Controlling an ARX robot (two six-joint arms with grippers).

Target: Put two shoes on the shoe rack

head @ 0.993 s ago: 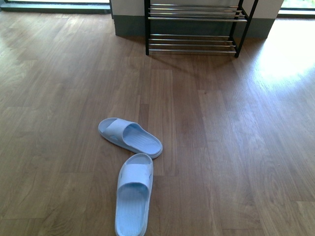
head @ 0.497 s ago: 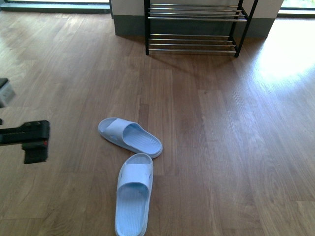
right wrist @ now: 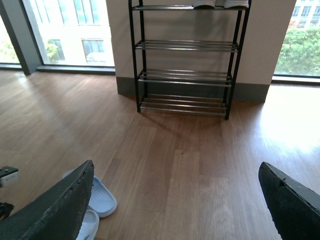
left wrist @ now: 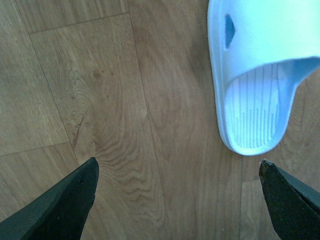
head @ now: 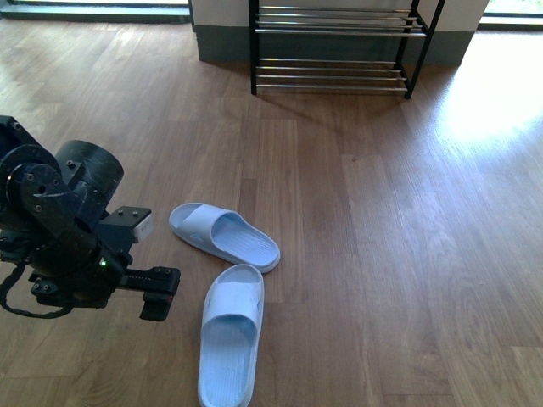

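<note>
Two pale blue slide slippers lie on the wood floor in the front view, one [head: 225, 236] angled across and the other [head: 231, 331] pointing away from me. My left gripper [head: 161, 292] hovers open just left of the nearer slipper, touching neither. In the left wrist view one slipper [left wrist: 260, 75] lies beyond and to one side of the open left gripper [left wrist: 178, 162], with only bare floor between the fingers. The shoe rack [head: 335, 47] stands against the far wall. My right gripper [right wrist: 175, 165] is open and empty, facing the shoe rack [right wrist: 186, 60] from a distance.
A pair of shoes with white soles [right wrist: 220, 4] sits on the rack's top tier. Windows [right wrist: 70, 30] flank the wall behind the rack. The left arm's black body [head: 59, 229] fills the front view's left side. Both slippers [right wrist: 102, 197] show beside the right gripper's finger.
The left arm has come in from the left edge and moved right, toward the slippers. The slippers and the rack have not moved.
</note>
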